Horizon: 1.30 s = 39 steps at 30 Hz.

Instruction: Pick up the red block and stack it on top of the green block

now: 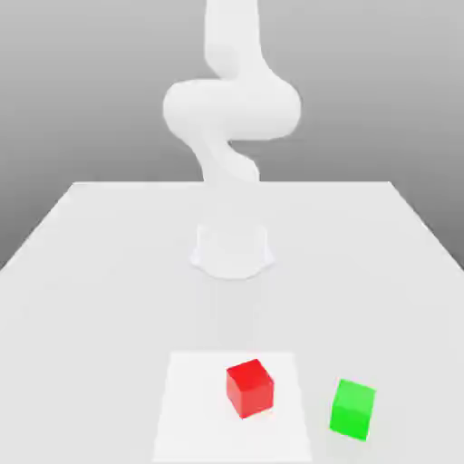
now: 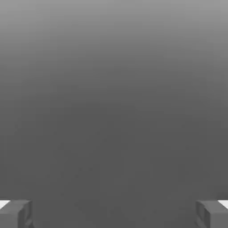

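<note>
While the jaws [image 2: 114, 214] stand wide apart with nothing between them, the red block [image 1: 250, 389] sits on the white square [image 1: 204, 399] on the bench [image 1: 109, 317]; the green block [image 1: 352, 410] rests near it, off the square, toward the exterior view's right.

A simulated scene, plain gray backdrop behind bare white tabletop [image 1: 232, 317]

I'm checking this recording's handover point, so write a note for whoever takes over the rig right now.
Pincer: open, nothing between its fingers.
Red block: on the white patch, tilted to no side, turned askew.
Green block: beside the patch, toward the exterior view's right, apart from the red.
Done: no stacking.
Left: grasp red, lift it, set it on green, release.
</note>
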Motion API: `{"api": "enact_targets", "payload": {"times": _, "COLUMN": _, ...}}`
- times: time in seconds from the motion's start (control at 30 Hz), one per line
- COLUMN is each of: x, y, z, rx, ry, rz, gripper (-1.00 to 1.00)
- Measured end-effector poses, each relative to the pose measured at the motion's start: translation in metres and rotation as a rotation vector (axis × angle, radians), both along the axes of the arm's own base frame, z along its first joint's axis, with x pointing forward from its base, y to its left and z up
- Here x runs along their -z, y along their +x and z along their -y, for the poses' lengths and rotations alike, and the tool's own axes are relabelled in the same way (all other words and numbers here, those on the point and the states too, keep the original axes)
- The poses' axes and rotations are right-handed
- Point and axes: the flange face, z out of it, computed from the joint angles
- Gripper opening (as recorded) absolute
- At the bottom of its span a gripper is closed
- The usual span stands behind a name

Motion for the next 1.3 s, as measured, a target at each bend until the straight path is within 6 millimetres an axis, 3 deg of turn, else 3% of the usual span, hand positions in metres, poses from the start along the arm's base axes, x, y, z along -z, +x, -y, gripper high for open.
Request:
{"api": "enact_targets", "payload": {"times": 0.17, "x": 0.112, "y": 0.052, "z": -0.006, "rx": -0.088, "ry": -0.046, "rz": -0.176, "gripper": 0.00}}
{"api": "enact_targets", "payload": {"times": 0.33, "x": 0.226, "y": 0.072, "z": -0.014, "rx": -0.178, "ry": -0.087, "rz": -0.344, "gripper": 0.00}}
{"api": "enact_targets", "payload": {"times": 0.47, "x": 0.315, "y": 0.068, "z": -0.019, "rx": -0.254, "ry": -0.115, "rz": -0.478, "gripper": 0.00}}
{"api": "enact_targets", "payload": {"times": 0.6, "x": 0.398, "y": 0.046, "z": -0.023, "rx": -0.334, "ry": -0.141, "rz": -0.611, "gripper": 0.00}}
{"api": "enact_targets", "payload": {"times": 0.73, "x": 0.462, "y": 0.025, "z": -0.024, "rx": -0.384, "ry": -0.155, "rz": -0.696, "gripper": 0.00}}
{"api": "enact_targets", "payload": {"times": 0.87, "x": 0.506, "y": 0.023, "z": -0.023, "rx": -0.388, "ry": -0.156, "rz": -0.703, "gripper": 0.00}}
{"api": "enact_targets", "payload": {"times": 0.9, "x": 0.514, "y": 0.022, "z": -0.023, "rx": -0.388, "ry": -0.156, "rz": -0.703, "gripper": -1.00}}
{"api": "enact_targets", "payload": {"times": 1.13, "x": 0.514, "y": 0.022, "z": -0.023, "rx": -0.388, "ry": -0.156, "rz": -0.704, "gripper": -1.00}}
{"api": "enact_targets", "payload": {"times": 1.3, "x": 0.469, "y": 0.022, "z": -0.023, "rx": -0.388, "ry": -0.156, "rz": -0.704, "gripper": -1.00}}
